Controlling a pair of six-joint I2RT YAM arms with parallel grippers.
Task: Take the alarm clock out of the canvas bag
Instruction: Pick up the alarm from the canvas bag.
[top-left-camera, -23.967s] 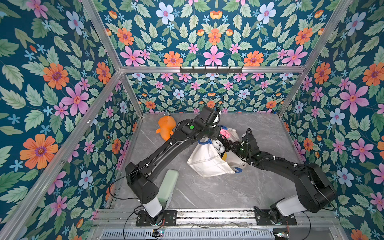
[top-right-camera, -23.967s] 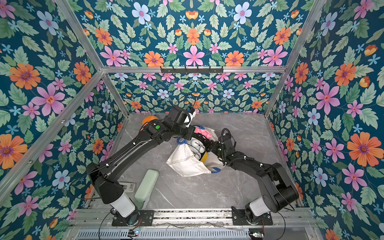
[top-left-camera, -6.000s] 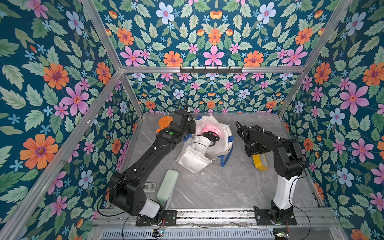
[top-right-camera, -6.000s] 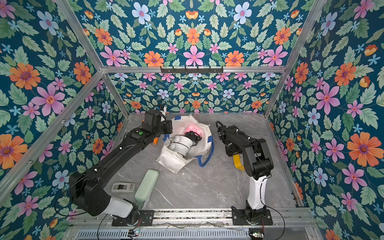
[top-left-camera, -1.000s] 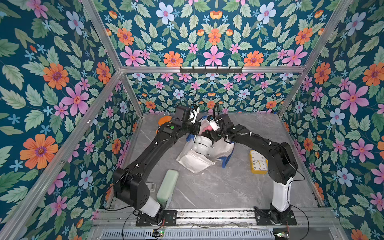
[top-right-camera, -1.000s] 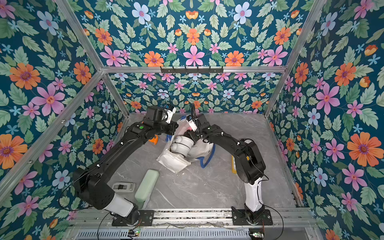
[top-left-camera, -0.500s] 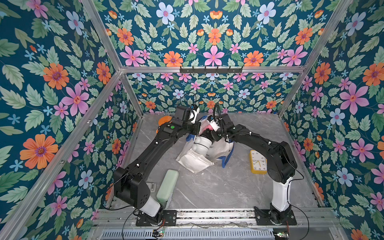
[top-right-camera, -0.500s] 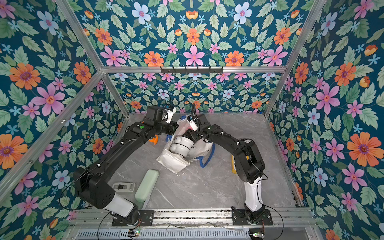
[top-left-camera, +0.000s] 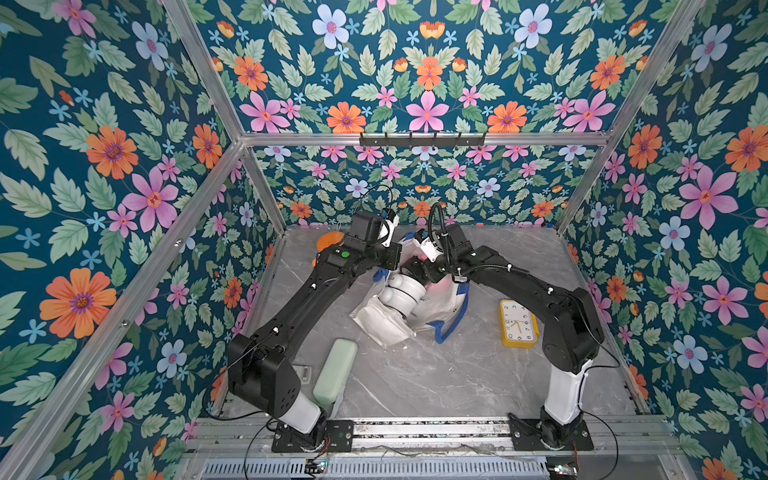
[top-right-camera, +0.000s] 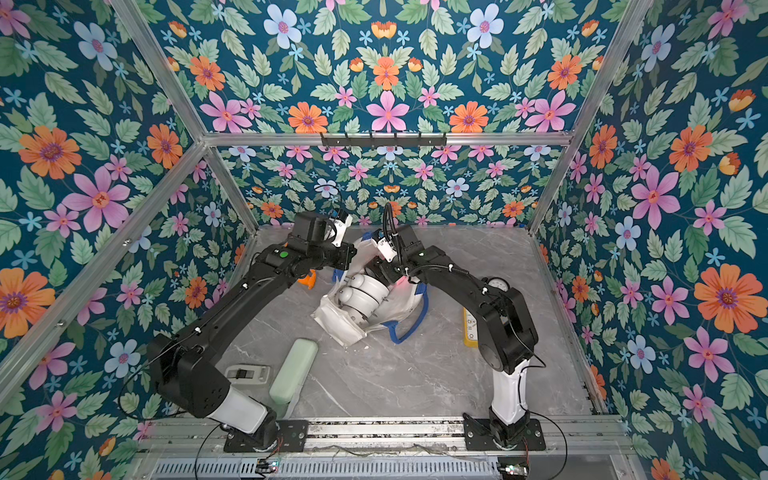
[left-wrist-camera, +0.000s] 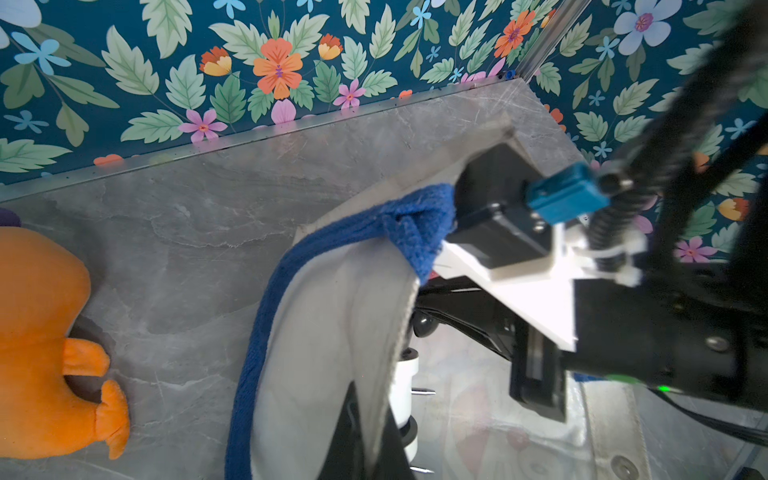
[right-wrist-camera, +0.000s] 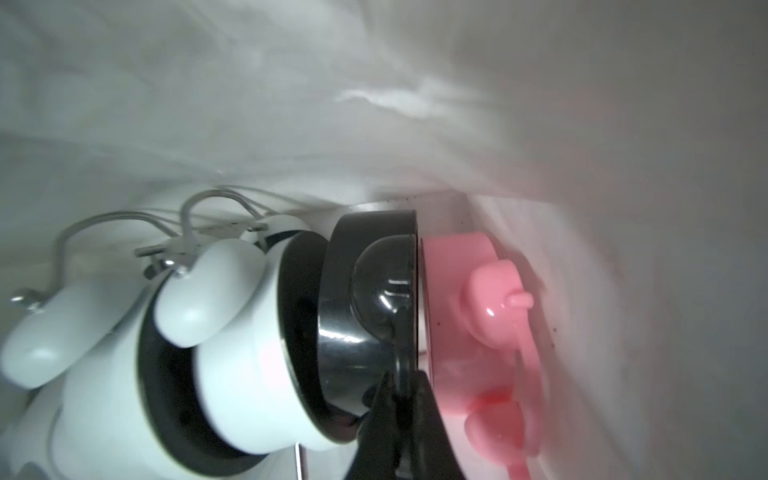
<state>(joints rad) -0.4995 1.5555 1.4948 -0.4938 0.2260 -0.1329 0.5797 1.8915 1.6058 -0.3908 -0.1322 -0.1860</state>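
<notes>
Right wrist view looks into the canvas bag (right-wrist-camera: 374, 104), all soft, creased off-white cloth. There the right tool (right-wrist-camera: 399, 399) is pinched shut on the thin glossy rim of the black alarm clock (right-wrist-camera: 365, 316). That round clock is sandwiched between a smooth pink clock (right-wrist-camera: 457, 332) and two white twin-bell clocks (right-wrist-camera: 232, 353) with domed bells and wire handles. Six seconds ago the right arm hung over the yellow alarm clock (top-left-camera: 517, 322) at the right of both top views. It now reaches across into the bag's mouth at the centre, its tool hidden there by cloth. The yellow clock, a flat rectangle with a white dial, lies face up on the grey marbled surface (top-left-camera: 415, 374), apart from the bag. Twenty-four seconds ago that spot was bare. In a top view the bag (top-right-camera: 336, 320) lies slumped on its side, with the rounded white clock bodies showing at its middle. In the left wrist view the left tool (left-wrist-camera: 370, 399) is clamped on the bag's canvas edge, as it has been for the past second. A fuzzy blue strap (left-wrist-camera: 257, 332) loops along the cloth beside it. A soft orange plush toy (left-wrist-camera: 41, 332) rests on the surface, clear of the bag.
</notes>
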